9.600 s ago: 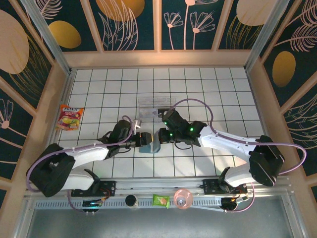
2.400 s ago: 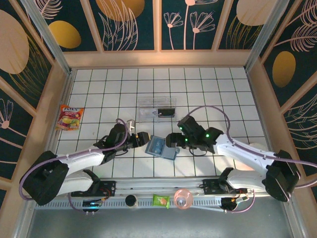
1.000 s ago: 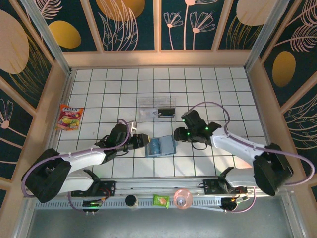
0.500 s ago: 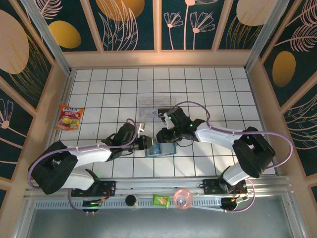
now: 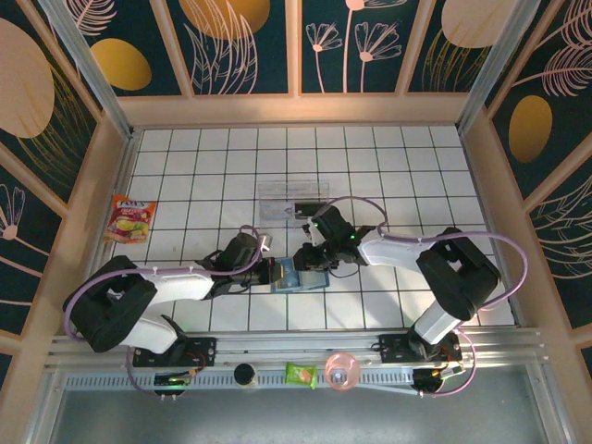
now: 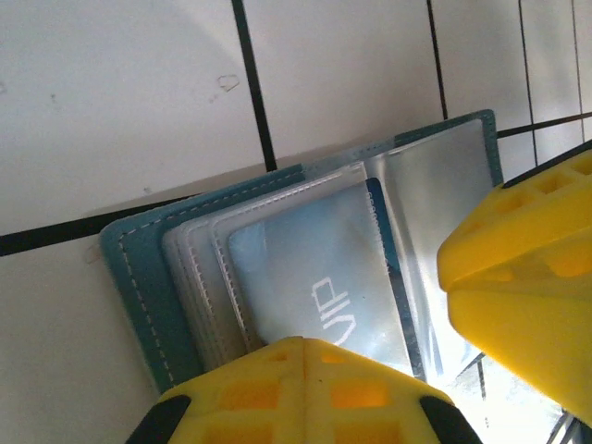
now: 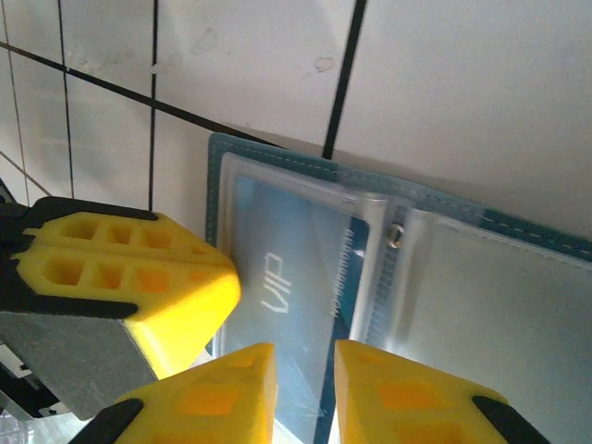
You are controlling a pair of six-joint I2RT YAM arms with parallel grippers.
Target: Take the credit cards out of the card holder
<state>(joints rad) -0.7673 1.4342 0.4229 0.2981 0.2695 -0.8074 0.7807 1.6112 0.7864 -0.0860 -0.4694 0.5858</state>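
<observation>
The card holder (image 5: 294, 276) lies open on the white tiled table, its teal edge (image 6: 139, 287) (image 7: 277, 157) framing clear plastic sleeves. A blue credit card (image 6: 314, 277) (image 7: 287, 268) marked VIP sits inside the top sleeve. My left gripper (image 5: 276, 271) (image 6: 298, 344) is shut, its yellow tips together and resting on the card's near edge. My right gripper (image 5: 308, 263) (image 7: 305, 361) stands over the sleeve from the other side. Its jaws are a narrow gap apart, and the card and creased plastic show through the gap. The two grippers almost touch.
A clear plastic tray (image 5: 294, 203) holding a black rectangle (image 5: 310, 208) stands just behind the card holder. A snack packet (image 5: 130, 218) lies at the left wall. A green packet (image 5: 301, 374) and a pink round thing (image 5: 341, 370) rest on the front rail.
Both grippers have closed in on the open card holder. The right arm swung left over it. The left jaws went from open to shut, and the right jaws opened a little.
</observation>
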